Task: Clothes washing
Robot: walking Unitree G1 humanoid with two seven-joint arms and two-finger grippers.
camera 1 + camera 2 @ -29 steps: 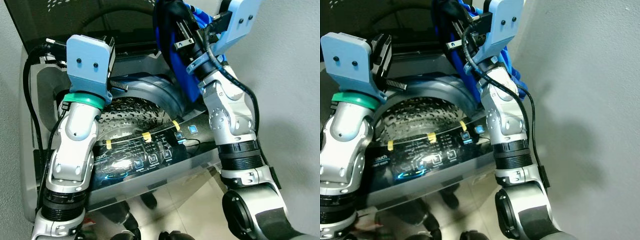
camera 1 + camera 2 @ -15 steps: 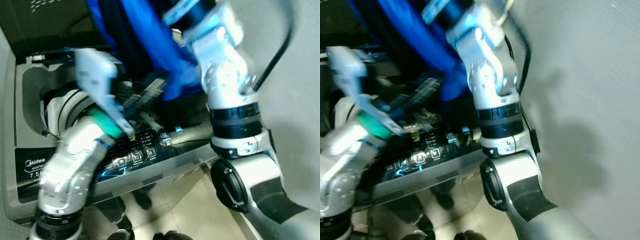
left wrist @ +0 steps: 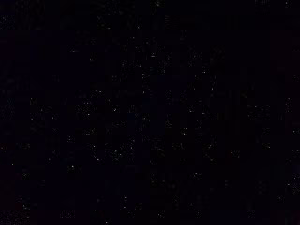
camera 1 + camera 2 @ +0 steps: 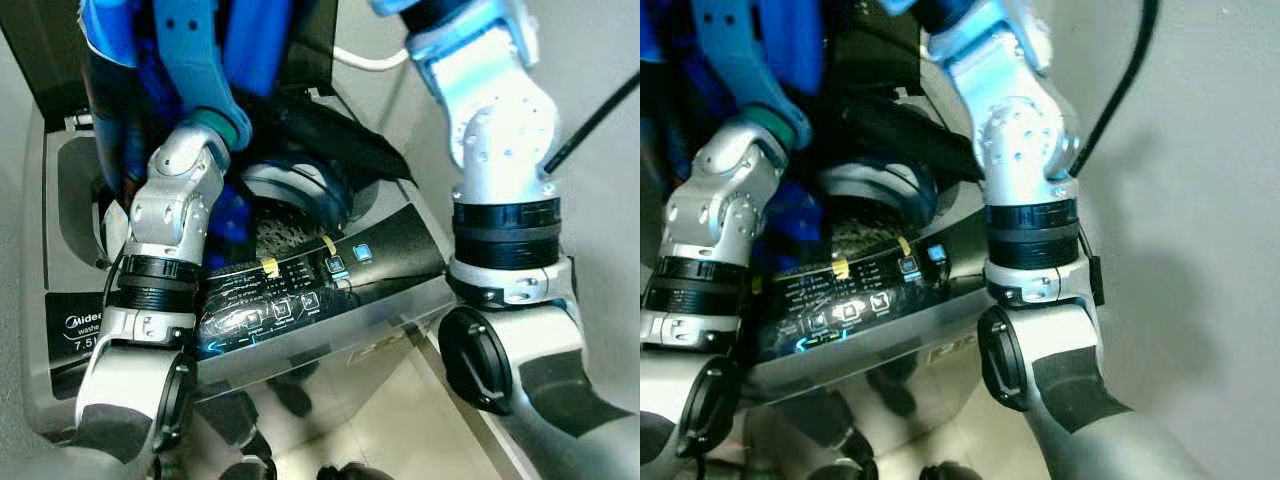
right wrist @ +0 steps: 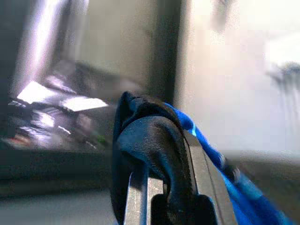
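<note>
A blue and black garment hangs from above over the open top-loading washing machine. Part of it trails down the left side towards the perforated drum. In the right wrist view my right gripper is shut on a bunched fold of the garment, which covers the fingertips. My right arm reaches up past the picture's top edge. My left arm points up beside the hanging cloth, its blue wrist mount against the fabric. The left wrist view is black.
The lit control panel runs along the machine's front, right below my arms. The dark lid stands open at the back. A grey wall is close on the right. Tiled floor shows below.
Both arms have moved: the right gripper has lifted the garment higher above the drum, and the left forearm has swung from the drum's left edge to upright beside the cloth. The camera shifted too.
</note>
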